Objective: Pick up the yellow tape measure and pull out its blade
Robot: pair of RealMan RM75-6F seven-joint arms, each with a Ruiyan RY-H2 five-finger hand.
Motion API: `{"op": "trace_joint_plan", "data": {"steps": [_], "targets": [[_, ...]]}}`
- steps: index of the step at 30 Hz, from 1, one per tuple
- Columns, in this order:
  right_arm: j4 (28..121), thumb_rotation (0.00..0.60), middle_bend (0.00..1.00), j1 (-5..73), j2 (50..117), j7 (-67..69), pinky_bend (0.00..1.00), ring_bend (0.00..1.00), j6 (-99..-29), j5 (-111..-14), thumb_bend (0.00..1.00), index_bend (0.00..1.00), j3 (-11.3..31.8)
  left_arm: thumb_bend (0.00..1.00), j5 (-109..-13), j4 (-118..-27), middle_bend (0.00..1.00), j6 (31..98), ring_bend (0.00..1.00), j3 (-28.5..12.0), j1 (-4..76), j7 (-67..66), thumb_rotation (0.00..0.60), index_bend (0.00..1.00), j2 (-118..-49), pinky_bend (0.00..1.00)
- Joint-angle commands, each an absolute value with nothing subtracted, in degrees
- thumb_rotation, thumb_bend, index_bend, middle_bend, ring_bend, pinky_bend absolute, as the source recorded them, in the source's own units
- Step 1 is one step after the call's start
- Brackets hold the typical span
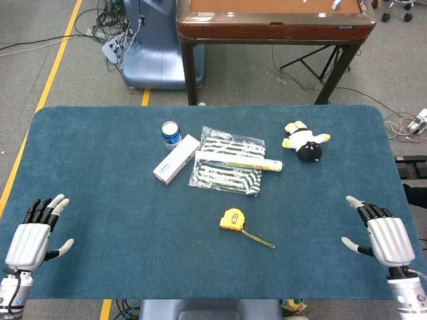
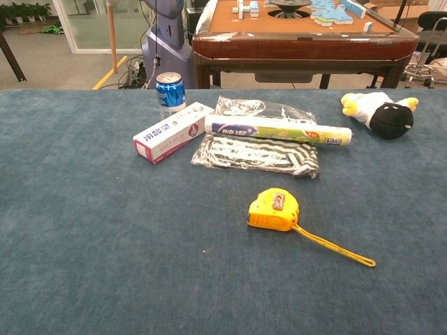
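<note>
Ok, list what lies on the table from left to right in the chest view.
White box → blue can → yellow tape measure → plush toy. The bagged striped cloth and the roll lying across it span the middle, so I leave them out of the order.

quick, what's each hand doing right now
Left hand: open, holding nothing, near the table's left edge.
Right hand: open, holding nothing, near the right edge.
Tape measure lies untouched between them.
</note>
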State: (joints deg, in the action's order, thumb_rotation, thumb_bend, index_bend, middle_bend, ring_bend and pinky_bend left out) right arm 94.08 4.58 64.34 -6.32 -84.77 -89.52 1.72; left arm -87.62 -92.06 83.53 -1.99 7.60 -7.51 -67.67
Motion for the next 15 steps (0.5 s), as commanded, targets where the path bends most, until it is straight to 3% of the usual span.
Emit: {"op": "trace_joint_plan", "data": {"steps": [1,15], "targets": [[94.0,0.600,0.31,4.4,64.3,-6.4,0.38,0.32,-85.1,-89.0,0.11,0.18,2.0,0.19,-87.5,-92.0,0.09,83.6,0.07,-2.0,7.6,-7.5,0.600,0.11,-67.8,0.00],[94.5,0.600,0.31,3.5,64.4,-8.0,0.38,0.32,-85.4,-85.5,0.11,0.18,3.1,0.19,-85.1,-92.7,0.09,84.4,0.07,-2.9,7.0,-9.2,0.600,0.11,-67.9,0.01]]}}
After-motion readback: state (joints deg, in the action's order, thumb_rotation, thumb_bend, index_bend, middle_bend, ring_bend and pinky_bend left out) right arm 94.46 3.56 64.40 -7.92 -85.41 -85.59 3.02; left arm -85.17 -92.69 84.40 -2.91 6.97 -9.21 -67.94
